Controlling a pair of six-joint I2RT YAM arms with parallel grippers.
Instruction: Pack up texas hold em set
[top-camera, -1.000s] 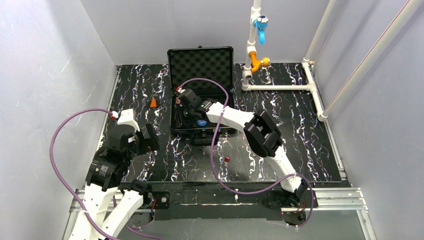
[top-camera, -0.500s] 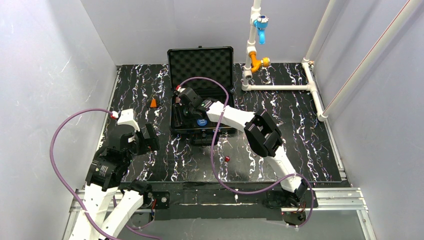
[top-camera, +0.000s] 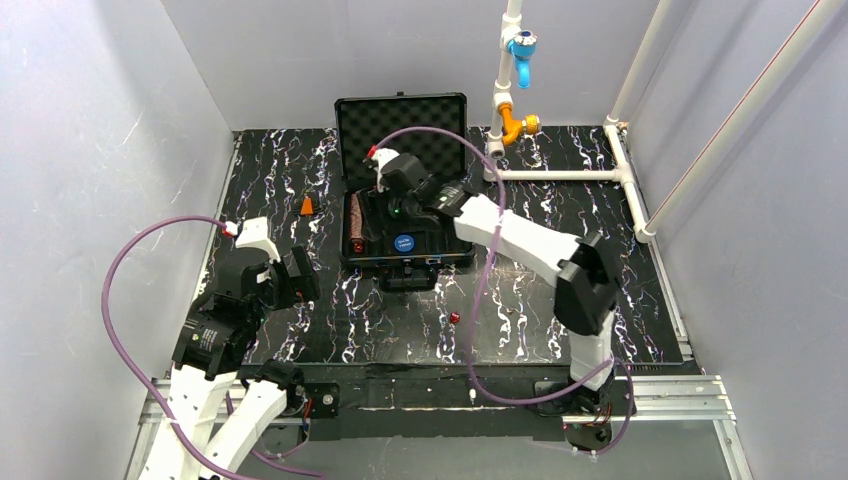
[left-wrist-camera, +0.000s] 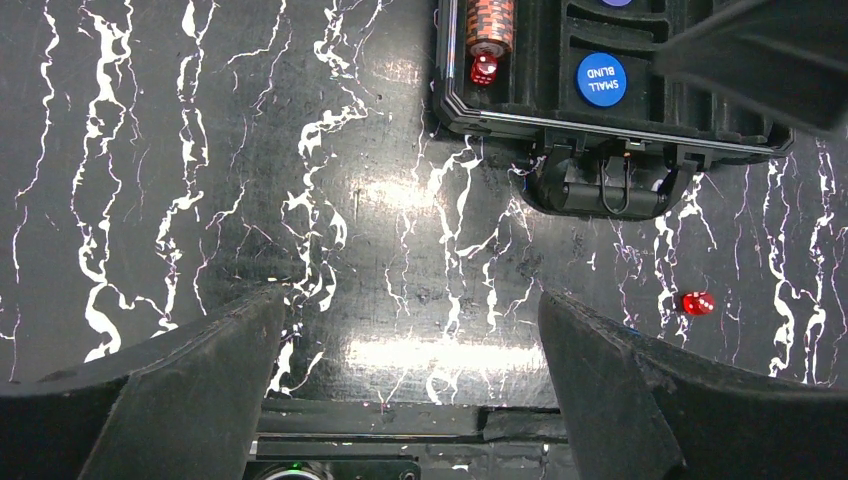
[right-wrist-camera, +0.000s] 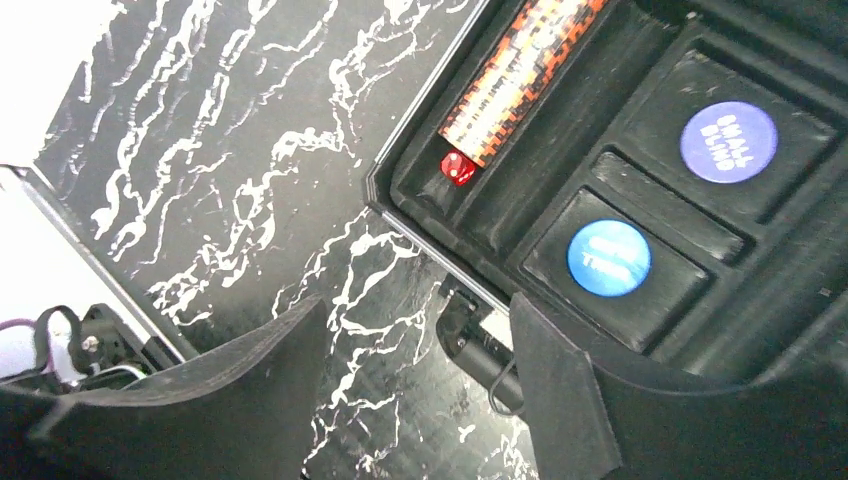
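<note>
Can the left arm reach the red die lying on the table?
Probably yes: the die sits on bare table beside the open left gripper, with nothing between them. The right gripper is over the case.

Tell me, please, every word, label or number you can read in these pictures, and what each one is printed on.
"SMALL BLIND": white letters on the blue disc in the briefcase.
Too blurred to read: the white lettering on the violet disc.
White pips only, no digits: the red die beside the chip stack and the loose red die.
Nothing else is legible.
</note>
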